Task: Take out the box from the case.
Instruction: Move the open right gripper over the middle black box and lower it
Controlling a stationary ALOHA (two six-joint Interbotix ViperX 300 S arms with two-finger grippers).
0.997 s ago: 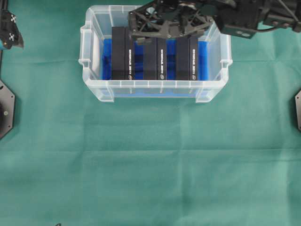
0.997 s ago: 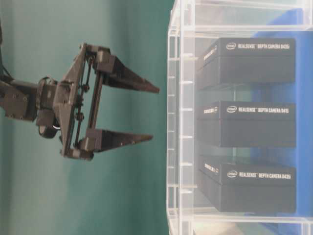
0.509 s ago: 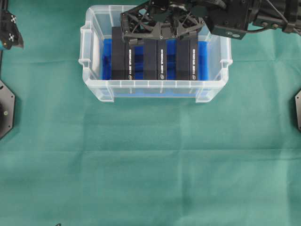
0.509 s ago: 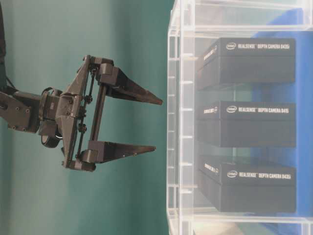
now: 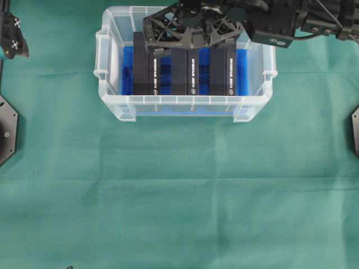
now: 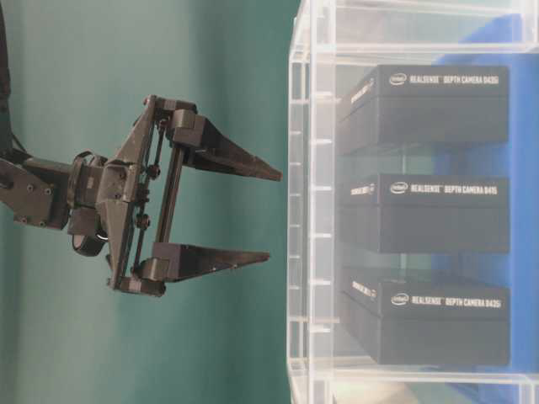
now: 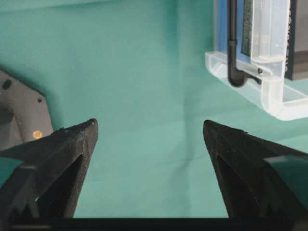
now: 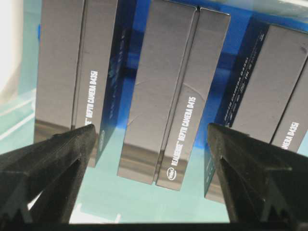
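Note:
The case, a clear plastic tub with a blue lining, stands at the back middle of the green cloth. Three black boxes stand on edge in it: left, middle and right. My right gripper hovers open above them, touching none. In the right wrist view the right gripper straddles the middle box, with the left box and right box outside its tips. From table level the gripper sits just outside the case rim. My left gripper is open and empty, far off at the left edge.
Green cloth covers the table in front of the case. Black arm bases sit at the left edge and the right edge. The left wrist view shows a corner of the case and a grey base plate.
My right gripper has shifted left over the boxes and come slightly closer to the case, still open. In the last half second it barely moved. The left arm is unchanged.

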